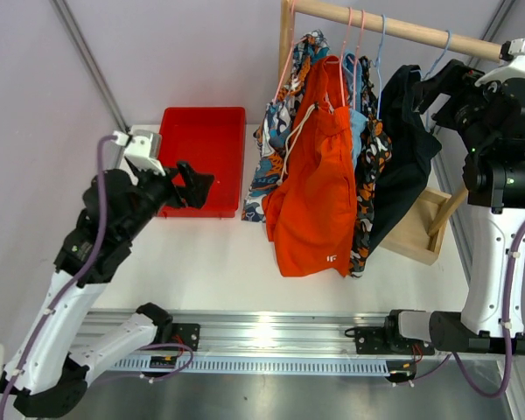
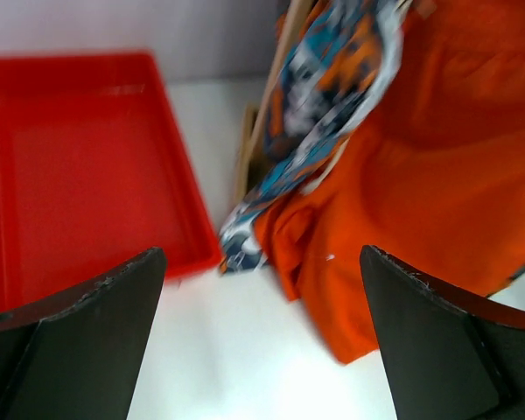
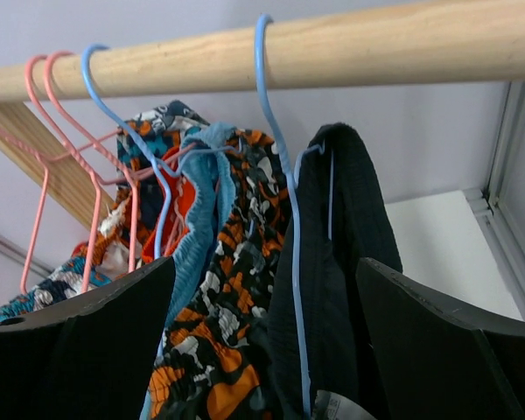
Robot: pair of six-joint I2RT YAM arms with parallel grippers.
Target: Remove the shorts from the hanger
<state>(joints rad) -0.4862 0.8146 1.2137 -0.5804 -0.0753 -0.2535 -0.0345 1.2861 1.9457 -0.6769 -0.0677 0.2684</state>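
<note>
Black shorts [image 3: 341, 262] first, hanging under the right end of the rod [image 3: 376, 44]: advance wide-open right gripper [image 3: 264, 280], close on fabric below the blue hanger [image 3: 276, 175], pull down off it without dragging neighbours; park left gripper [image 2: 262, 254], likewise open, left of rod.

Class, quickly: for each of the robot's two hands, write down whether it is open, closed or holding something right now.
Left hand: open, holding nothing.
Right hand: open, fingers just short of the black shorts, not gripping them.
</note>
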